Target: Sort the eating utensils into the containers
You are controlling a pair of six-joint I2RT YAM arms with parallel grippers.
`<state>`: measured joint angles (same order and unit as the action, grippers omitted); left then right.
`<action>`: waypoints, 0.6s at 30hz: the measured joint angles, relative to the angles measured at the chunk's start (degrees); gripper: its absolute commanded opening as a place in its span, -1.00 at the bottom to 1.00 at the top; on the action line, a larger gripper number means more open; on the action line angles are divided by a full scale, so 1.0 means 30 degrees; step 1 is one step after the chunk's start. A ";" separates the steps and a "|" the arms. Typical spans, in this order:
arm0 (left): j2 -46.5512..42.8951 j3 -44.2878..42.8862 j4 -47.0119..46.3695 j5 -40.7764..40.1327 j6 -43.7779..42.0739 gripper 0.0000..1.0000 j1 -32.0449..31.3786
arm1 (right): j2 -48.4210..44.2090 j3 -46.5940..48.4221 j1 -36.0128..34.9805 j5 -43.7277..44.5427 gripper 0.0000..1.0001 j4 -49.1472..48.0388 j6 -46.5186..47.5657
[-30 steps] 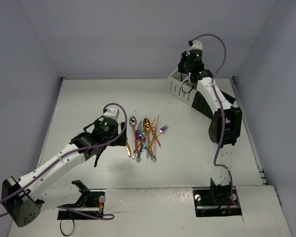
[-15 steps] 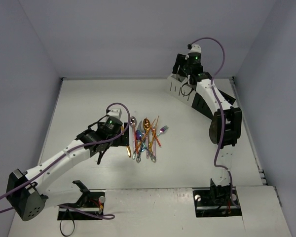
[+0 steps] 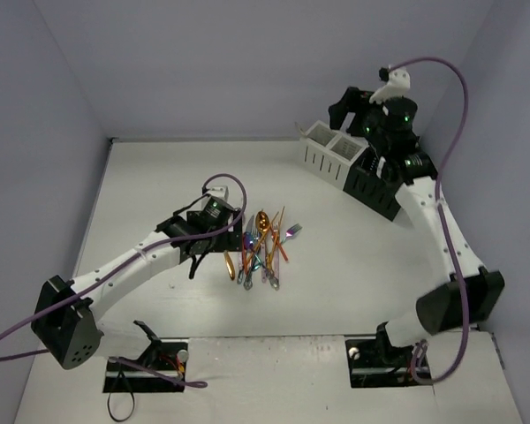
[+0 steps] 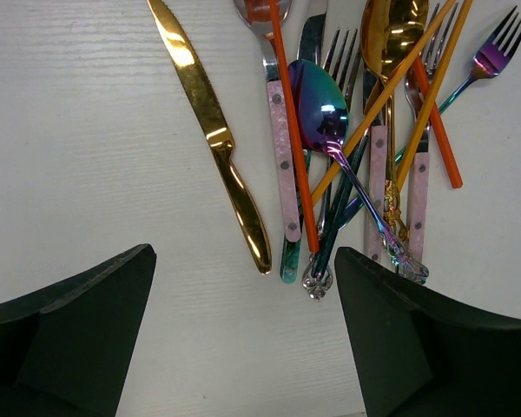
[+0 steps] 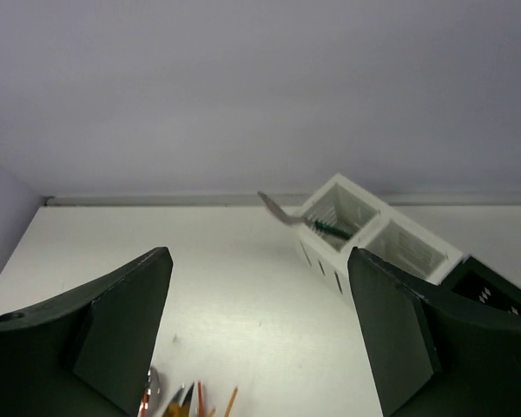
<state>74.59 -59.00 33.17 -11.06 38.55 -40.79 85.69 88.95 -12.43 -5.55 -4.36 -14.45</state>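
The eating utensils [image 3: 261, 247] lie in a crossed pile at the table's middle: a gold knife [image 4: 213, 130] on the left, an iridescent spoon [image 4: 317, 104], pink-handled pieces and orange ones. My left gripper [image 4: 243, 261] hovers open just short of the handle ends, with nothing between its fingers; in the top view the left gripper [image 3: 236, 235] sits at the pile's left edge. The containers stand at the back right: a white caddy [image 3: 331, 150] joined to a black caddy [image 3: 371, 185]. A green-handled utensil [image 5: 286, 215] leans out of the white caddy's [image 5: 365, 234] left compartment. My right gripper [image 5: 259, 261] is open and empty, raised above the caddies.
The walls of the enclosure close in the table at the back and both sides. The caddy row runs diagonally toward the right wall. Bare tabletop lies left of the pile and between the pile and the caddies.
My right gripper has opened and lifted up and to the right, away from the white caddy. My left gripper has moved right, up to the utensil pile.
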 measured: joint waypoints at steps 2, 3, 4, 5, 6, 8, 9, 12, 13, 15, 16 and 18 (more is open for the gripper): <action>0.0751 -0.0341 -0.0005 0.0026 0.0205 0.57 0.0021 | -0.1915 -0.1879 -0.0006 -0.0003 0.60 0.0013 -0.0035; 0.1206 -0.0576 -0.0037 0.0038 0.0278 0.54 0.0037 | -0.2833 -0.2796 -0.0006 0.0005 0.60 0.0253 -0.0059; 0.1663 -0.0792 -0.0081 0.0053 0.0355 0.51 0.0055 | -0.3751 -0.3702 -0.0006 0.0033 0.60 0.0464 -0.0078; 0.2132 -0.1001 -0.0109 0.0071 0.0435 0.46 0.0083 | -0.4629 -0.4547 -0.0006 0.0090 0.60 0.0648 -0.0084; 0.2624 -0.1272 -0.0059 0.0082 0.0506 0.42 0.0127 | -0.5413 -0.5304 -0.0006 0.0134 0.60 0.0886 -0.0090; 0.3790 -0.1878 -0.0213 0.0092 0.0678 0.33 0.0287 | -0.7035 -0.6688 0.0000 0.0255 0.60 0.1656 -0.0082; 0.4313 -0.2084 -0.0335 0.0094 0.0730 0.29 0.0359 | -0.7683 -0.7129 0.0002 0.0299 0.60 0.2140 -0.0082; 0.5805 -0.2559 -0.0477 0.0169 0.0799 0.08 0.0601 | -0.9470 -0.8386 0.0002 0.0458 0.60 0.2929 -0.0097; 0.6309 -0.2688 -0.0528 0.0233 0.0801 0.01 0.0690 | -1.0041 -0.8797 0.0002 0.0494 0.60 0.3239 -0.0115; 0.7257 -0.2830 -0.0652 0.0382 0.0765 -0.03 0.0864 | -1.0998 -0.9409 0.0002 0.0576 0.60 0.3839 -0.0154; 0.7656 -0.2840 -0.0681 0.0472 0.0743 -0.04 0.0890 | -1.1396 -0.9626 0.0008 0.0598 0.60 0.4187 -0.0162; 0.8215 -0.2841 -0.0689 0.0711 0.0693 -0.05 0.0953 | -1.1961 -0.9911 0.0009 0.0665 0.61 0.4609 -0.0158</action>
<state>99.24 -67.53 31.10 -8.92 40.63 -37.93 49.81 59.21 -12.40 -3.55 9.47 -14.93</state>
